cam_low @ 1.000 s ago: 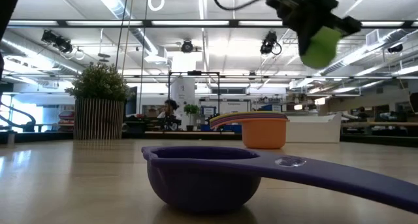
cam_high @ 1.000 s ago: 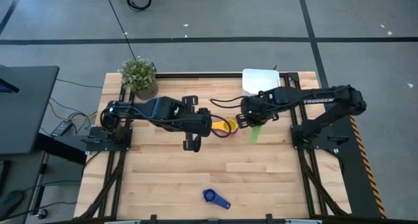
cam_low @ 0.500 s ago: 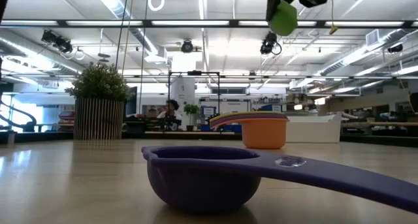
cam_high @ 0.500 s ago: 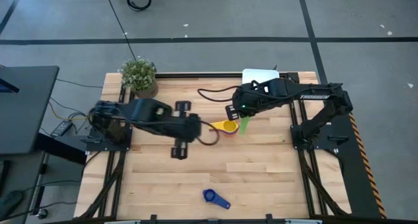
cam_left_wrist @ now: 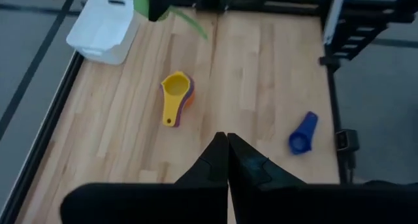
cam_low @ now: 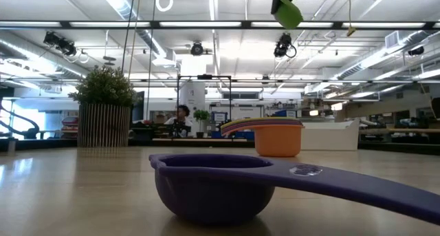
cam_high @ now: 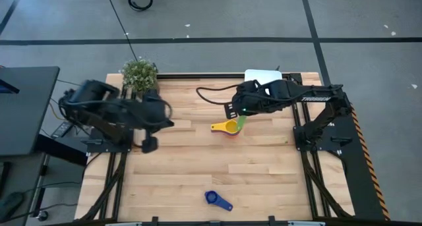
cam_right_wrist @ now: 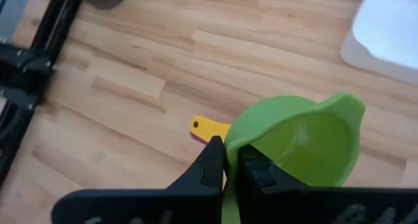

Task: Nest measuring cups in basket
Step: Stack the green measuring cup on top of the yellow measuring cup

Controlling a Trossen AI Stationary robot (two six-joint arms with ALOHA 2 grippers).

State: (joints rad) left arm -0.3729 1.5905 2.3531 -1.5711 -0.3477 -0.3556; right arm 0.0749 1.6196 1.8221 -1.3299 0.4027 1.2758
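**A:** While the right gripper (cam_right_wrist: 225, 160) hangs high above the table's middle, we can see its fingers pinched on the green cup (cam_right_wrist: 297, 145), gripping it at the rim by the handle side, bowl tipped toward the wood.

**B:** And just below it in our overhead look, there's the nested stack (cam_high: 229, 127), yellow cup on top with its handle pointing left, standing on the table (cam_high: 264, 173) at mid-depth, slightly right of centre.

**A:** Right, from table height we see orange at the bottom of that stack, the coloured rims layered above it.

**B:** The white basket (cam_high: 262, 80) sits at the far right corner, apart from the stack, and we can't see any cup in it.

**A:** Near edge, we've got the dark blue cup (cam_high: 217, 199) lying alone, well apart from the rest.

**B:** The left gripper (cam_left_wrist: 227, 152)?

**A:** Pulled over to the left side near the potted plant (cam_high: 140, 74), fingers pressed together, holding nothing.
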